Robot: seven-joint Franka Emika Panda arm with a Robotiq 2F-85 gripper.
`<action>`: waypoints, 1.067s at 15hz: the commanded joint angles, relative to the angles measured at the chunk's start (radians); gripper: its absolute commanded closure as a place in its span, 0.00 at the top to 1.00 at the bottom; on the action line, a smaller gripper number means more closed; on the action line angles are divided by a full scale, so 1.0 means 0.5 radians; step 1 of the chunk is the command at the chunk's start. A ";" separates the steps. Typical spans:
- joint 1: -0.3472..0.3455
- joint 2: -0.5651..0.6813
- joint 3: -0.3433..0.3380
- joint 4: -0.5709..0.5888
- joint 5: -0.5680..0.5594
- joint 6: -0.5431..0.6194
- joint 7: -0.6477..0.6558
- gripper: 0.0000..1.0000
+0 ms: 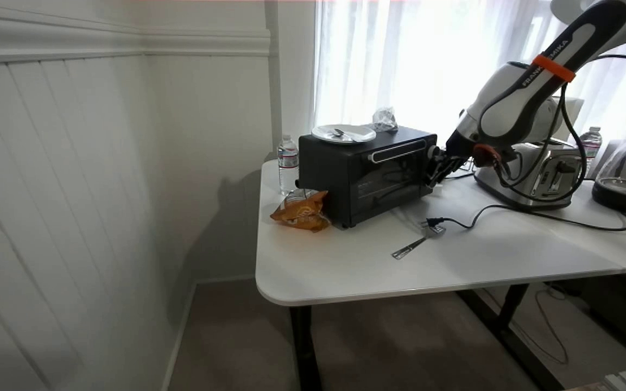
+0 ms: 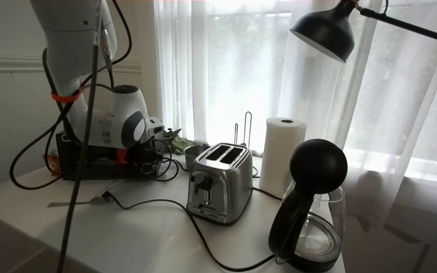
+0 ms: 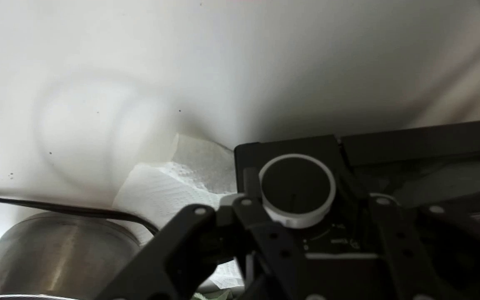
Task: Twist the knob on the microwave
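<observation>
The black microwave stands at the table's end and is partly hidden behind the arm in an exterior view. Its control panel has a round knob with a dark face and pale rim, seen in the wrist view. My gripper is at this knob. The left finger lies right beside the rim, but I cannot tell if it touches. The right finger is against the knob. In an exterior view my gripper is at the panel; a pale upper knob shows above the fingers.
A silver toaster and a glass kettle stand along the table. A plate lies on the microwave. An orange bag and a bottle are beside it. A steel bowl and paper towel are near the panel.
</observation>
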 commanded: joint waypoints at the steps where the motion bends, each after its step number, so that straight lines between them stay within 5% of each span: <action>1: -0.226 0.101 0.246 0.114 0.169 -0.159 -0.084 0.22; 9: -0.697 0.265 0.665 0.290 0.729 -0.586 -0.477 0.22; 16: -0.969 0.438 0.839 0.442 1.285 -0.906 -0.905 0.22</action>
